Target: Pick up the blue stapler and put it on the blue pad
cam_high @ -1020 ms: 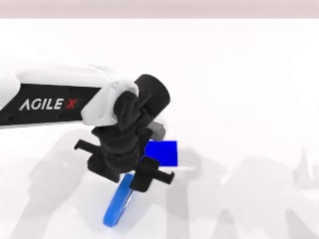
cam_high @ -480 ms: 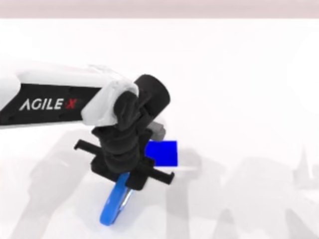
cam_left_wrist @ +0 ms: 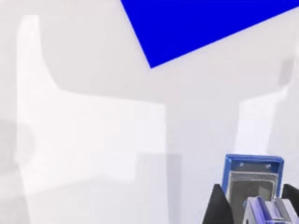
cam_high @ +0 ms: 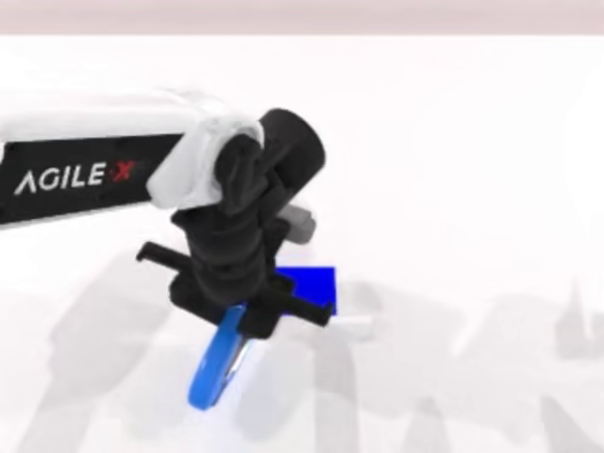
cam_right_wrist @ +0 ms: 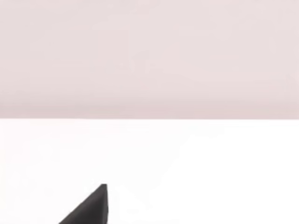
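While the left gripper (cam_high: 247,326) is closed on one end of the blue stapler (cam_high: 214,371), the long body of the tool sticks out past the jaws toward the near edge of the desk (cam_high: 453,189), and it appears lifted clear of the surface. In the left wrist view the stapler (cam_left_wrist: 253,186) sits clamped between the two dark jaws, end-on to the camera. The blue pad (cam_high: 316,283) lies just beyond the jaws on their far side, partly hidden under the gripper from above and apart from the stapler.

To do this carry well, I would keep the grip firm, since holding by one end invites a swing. The whole body should come over the pad, not only the gripped end, before a slow descent and release.

The right arm is parked out of the top view.
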Robot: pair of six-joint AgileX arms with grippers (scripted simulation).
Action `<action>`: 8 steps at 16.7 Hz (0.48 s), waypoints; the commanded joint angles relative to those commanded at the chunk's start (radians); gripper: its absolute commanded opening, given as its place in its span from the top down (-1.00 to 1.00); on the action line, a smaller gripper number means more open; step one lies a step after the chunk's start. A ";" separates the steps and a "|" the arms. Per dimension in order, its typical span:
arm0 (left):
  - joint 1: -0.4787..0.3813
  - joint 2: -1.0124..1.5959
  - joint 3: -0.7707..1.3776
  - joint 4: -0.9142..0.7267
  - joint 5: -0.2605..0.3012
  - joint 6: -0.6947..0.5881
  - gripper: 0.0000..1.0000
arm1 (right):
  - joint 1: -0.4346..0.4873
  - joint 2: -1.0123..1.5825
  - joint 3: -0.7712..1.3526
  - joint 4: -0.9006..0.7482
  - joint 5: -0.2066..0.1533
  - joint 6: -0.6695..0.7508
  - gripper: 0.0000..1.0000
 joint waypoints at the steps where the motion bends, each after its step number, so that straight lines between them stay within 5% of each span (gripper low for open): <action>1: 0.002 -0.015 0.031 -0.055 0.000 -0.001 1.00 | 0.000 0.000 0.000 0.000 0.000 0.000 -1.00; 8: 0.008 -0.090 0.166 -0.261 -0.001 0.003 1.00 | 0.000 0.000 0.000 0.000 0.000 0.000 -1.00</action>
